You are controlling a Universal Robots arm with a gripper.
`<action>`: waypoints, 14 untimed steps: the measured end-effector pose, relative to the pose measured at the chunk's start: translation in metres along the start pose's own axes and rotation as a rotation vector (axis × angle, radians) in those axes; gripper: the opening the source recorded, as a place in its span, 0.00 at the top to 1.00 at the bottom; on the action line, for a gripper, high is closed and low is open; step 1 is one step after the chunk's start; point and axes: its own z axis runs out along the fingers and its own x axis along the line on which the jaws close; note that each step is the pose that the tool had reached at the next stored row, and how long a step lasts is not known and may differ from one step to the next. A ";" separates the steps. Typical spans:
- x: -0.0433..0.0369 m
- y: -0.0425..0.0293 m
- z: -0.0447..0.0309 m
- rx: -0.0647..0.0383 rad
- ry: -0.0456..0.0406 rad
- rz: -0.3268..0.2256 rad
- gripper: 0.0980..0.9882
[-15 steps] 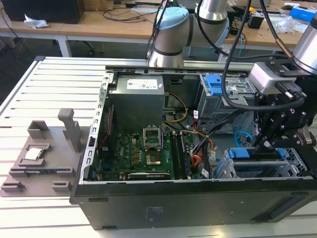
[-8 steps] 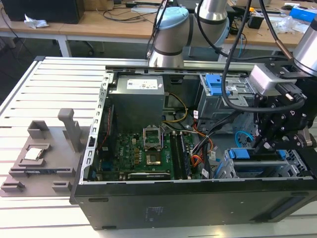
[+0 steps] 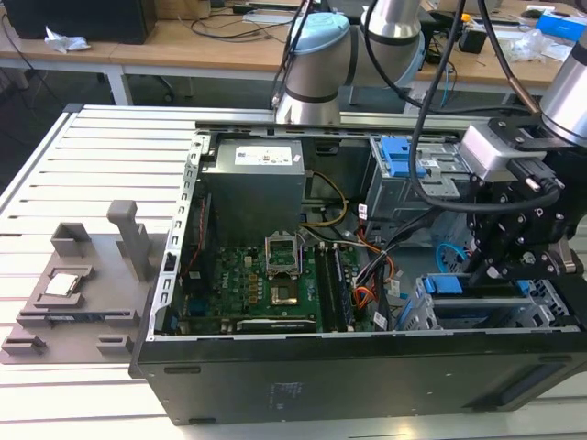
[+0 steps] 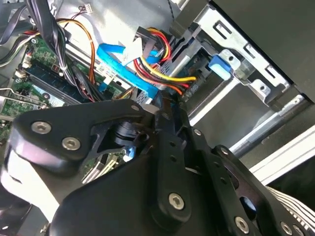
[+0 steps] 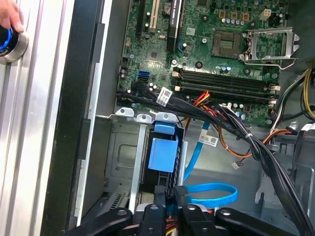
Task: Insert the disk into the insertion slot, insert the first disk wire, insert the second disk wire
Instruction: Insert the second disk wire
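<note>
The disk, with its bright blue carrier, sits inside the insertion slot, a low grey cage at the exterior view's right. The carrier's blue tab shows at the cage mouth. A bundle of red, yellow and orange wires runs to the disk's back end. My gripper hangs just behind the disk, its black fingers closed around the black plug of a flat blue disk wire. In the exterior view the gripper is low over the cage.
A taller grey cage with a blue clip stands behind the slot. The motherboard and thick black cable bundles lie beside the cage. A hand rests on a blue-lit button outside the case. A grey fixture sits at the exterior view's left.
</note>
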 end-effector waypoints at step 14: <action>0.0001 0.0011 -0.0170 0.002 -0.0174 -0.008 0.99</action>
